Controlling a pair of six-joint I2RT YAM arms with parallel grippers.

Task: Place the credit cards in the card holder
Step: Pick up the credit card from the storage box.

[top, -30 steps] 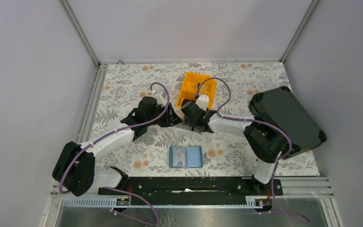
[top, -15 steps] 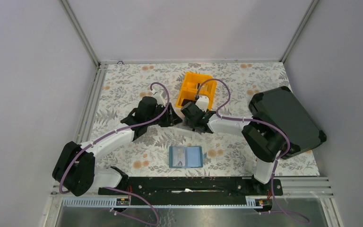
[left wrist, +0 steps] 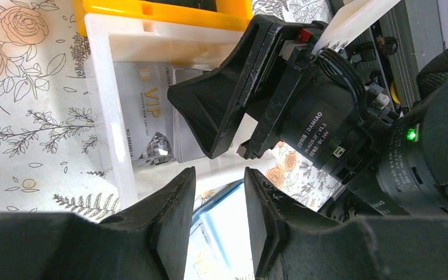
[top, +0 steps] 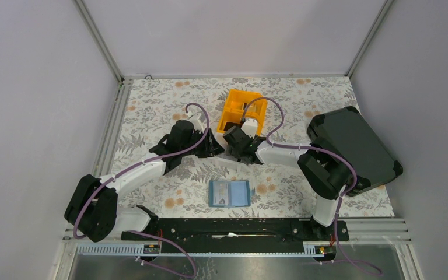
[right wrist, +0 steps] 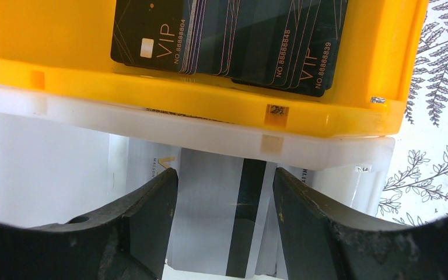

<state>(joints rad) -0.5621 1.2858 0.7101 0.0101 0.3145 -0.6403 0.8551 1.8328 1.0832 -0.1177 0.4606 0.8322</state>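
The right gripper [right wrist: 224,172] straddles a pale card [right wrist: 210,221] in the white bin [right wrist: 46,175] — grip unclear; the left gripper [left wrist: 219,175] is spread, empty. Thin edges may slip before the holder [top: 229,193] at 6 o'clock.

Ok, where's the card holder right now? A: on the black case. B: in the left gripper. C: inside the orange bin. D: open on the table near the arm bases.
D: the card holder lies open on the table, with nothing touching it.
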